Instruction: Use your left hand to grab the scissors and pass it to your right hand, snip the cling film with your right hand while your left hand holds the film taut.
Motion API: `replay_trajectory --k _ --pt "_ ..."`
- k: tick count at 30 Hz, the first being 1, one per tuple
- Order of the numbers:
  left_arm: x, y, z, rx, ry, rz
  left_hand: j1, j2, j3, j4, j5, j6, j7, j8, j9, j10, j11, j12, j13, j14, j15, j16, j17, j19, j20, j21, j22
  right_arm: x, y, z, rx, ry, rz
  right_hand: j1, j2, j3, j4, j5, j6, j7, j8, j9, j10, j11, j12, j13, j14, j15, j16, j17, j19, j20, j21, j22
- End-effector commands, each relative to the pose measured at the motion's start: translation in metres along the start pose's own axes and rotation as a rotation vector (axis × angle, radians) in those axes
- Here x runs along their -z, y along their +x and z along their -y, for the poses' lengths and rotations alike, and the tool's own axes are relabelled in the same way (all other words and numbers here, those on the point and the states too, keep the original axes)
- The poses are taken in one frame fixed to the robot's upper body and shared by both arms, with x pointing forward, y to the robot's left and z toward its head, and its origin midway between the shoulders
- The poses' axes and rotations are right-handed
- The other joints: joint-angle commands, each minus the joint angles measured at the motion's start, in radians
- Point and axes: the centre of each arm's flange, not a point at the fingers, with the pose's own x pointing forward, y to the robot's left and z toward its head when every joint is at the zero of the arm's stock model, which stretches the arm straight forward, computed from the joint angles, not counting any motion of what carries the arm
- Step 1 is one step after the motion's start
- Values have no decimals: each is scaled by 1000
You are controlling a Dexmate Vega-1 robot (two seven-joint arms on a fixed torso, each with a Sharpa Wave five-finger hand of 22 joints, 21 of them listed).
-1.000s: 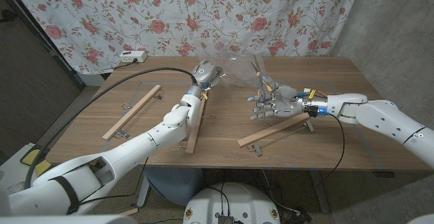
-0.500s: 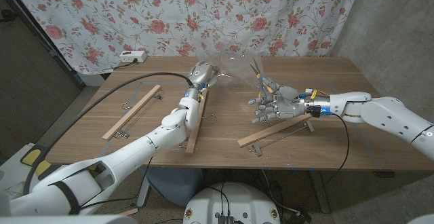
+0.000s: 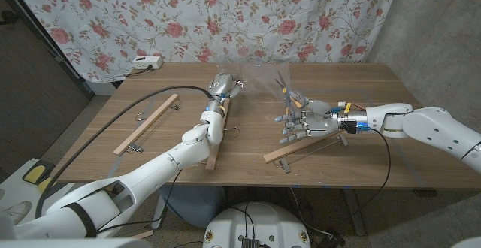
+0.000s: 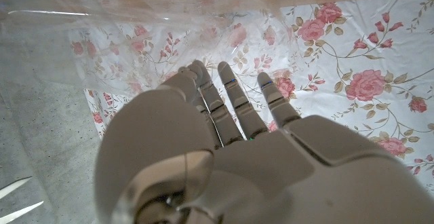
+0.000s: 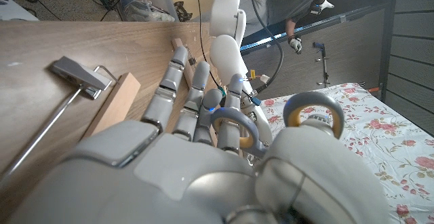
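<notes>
While the right hand point(image 3: 304, 119) already has the scissors point(image 3: 285, 83), the handover looks done: in the right wrist view the grey-and-yellow loops point(image 5: 271, 125) sit locked around its thumb and fingers, and in the head view the blades point up toward twelve o'clock at the lower edge of the cling film point(image 3: 257, 79). That film hangs as a clear sheet above the middle of the table point(image 3: 150, 139), at about three o'clock from the left hand point(image 3: 224, 84), which is raised at the sheet's left edge. Is it pinching the film? I cannot tell; the left wrist view shows its fingers point(image 4: 234, 105) stretched out straight, with plastic draped in front, so the hold is unclear. So my read is that the cut itself is still to come, along with a proper taut pull. Around them lie wooden hangers: one point(image 3: 146, 122) at nine o'clock on the table, one point(image 3: 218, 139) under the left forearm, one point(image 3: 304, 143) just below the right hand. A white power strip point(image 3: 147, 62) rests at the far left edge. Nothing seems to block the blades' path to the film.
</notes>
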Motion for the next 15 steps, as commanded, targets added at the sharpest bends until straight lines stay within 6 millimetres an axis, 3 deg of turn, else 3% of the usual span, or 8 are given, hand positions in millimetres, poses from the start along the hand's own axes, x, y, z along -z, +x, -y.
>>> replay_trajectory --k 1,15 --pt "-4 0 10 13 -64 -23 9 0 -1 2 3 -4 -1 9 6 9 -2 8 4 33 -29 -6 3 8 1 10 3 18 9 -11 -38 65 -39 -11 2 -9 3 2 -62 71 -2 1 -2 6 8 4 -4 5 -6 3 1 8 -6 2" --pt "-4 -2 8 21 -94 -33 10 0 -4 4 2 -7 0 19 18 7 -2 6 8 33 -29 -12 8 8 1 12 3 22 20 -14 -44 50 -65 -40 -11 -29 15 3 -67 75 -4 1 -4 6 8 2 -7 11 -7 5 -12 18 -18 1"
